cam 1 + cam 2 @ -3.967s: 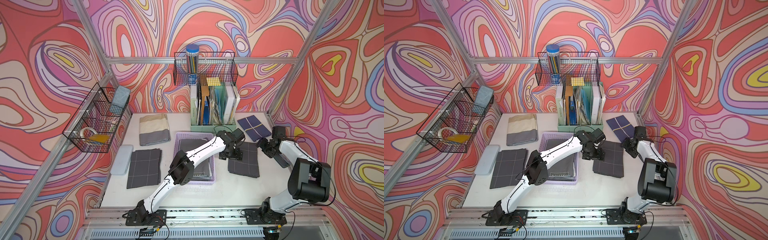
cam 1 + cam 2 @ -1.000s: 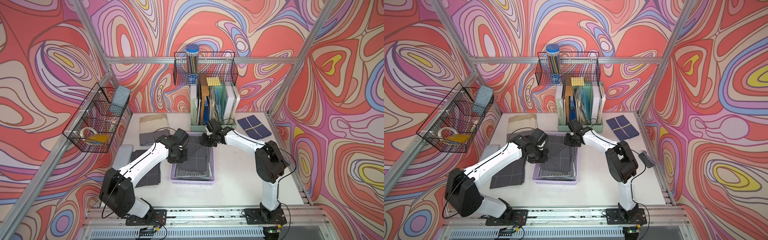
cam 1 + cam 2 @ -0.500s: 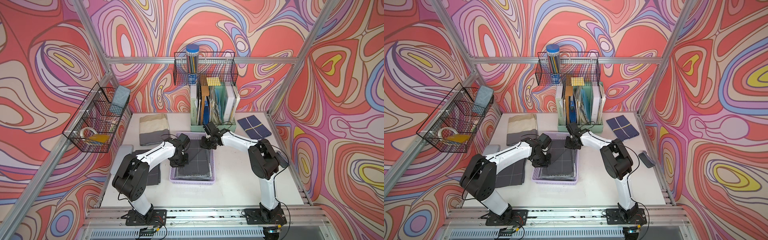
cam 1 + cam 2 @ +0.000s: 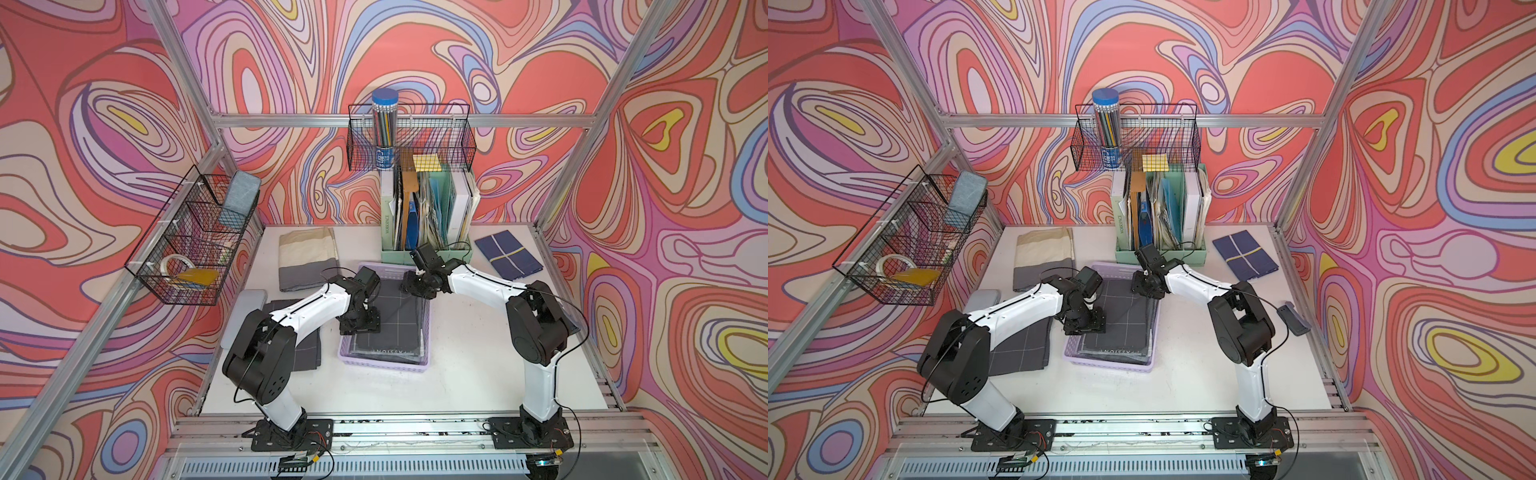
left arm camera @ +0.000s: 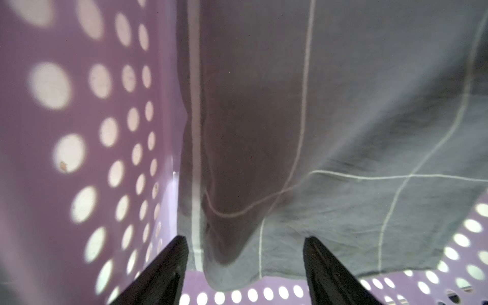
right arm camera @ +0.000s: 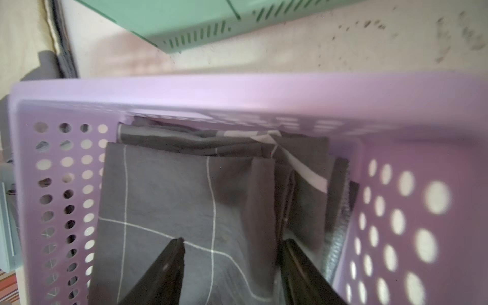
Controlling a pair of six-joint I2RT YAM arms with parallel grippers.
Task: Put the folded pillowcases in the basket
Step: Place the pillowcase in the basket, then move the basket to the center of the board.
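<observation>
Lying inside the lilac basket (image 4: 382,368), the folded grey checked pillowcase (image 4: 397,307) rests on another dark cloth (image 4: 388,351). Left pincer (image 5: 244,241), jaws wide, hovers over its left edge; right pincer (image 6: 233,241), jaws apart, over its far end, gripping nothing.

A lab test cell: aluminium frame (image 4: 291,120), swirl-printed walls (image 4: 415,54), white table (image 4: 457,374).

Both top views are bright, evenly lit and sharp throughout. Only soft, pale shadows fall on the white table (image 4: 457,374) beside the basket (image 4: 384,368). Both wrist views are dimmer and blurred. Light glows through the holes of the basket's near wall, and the pillowcase (image 5: 317,105) inside the basket lies in murky shade.
</observation>
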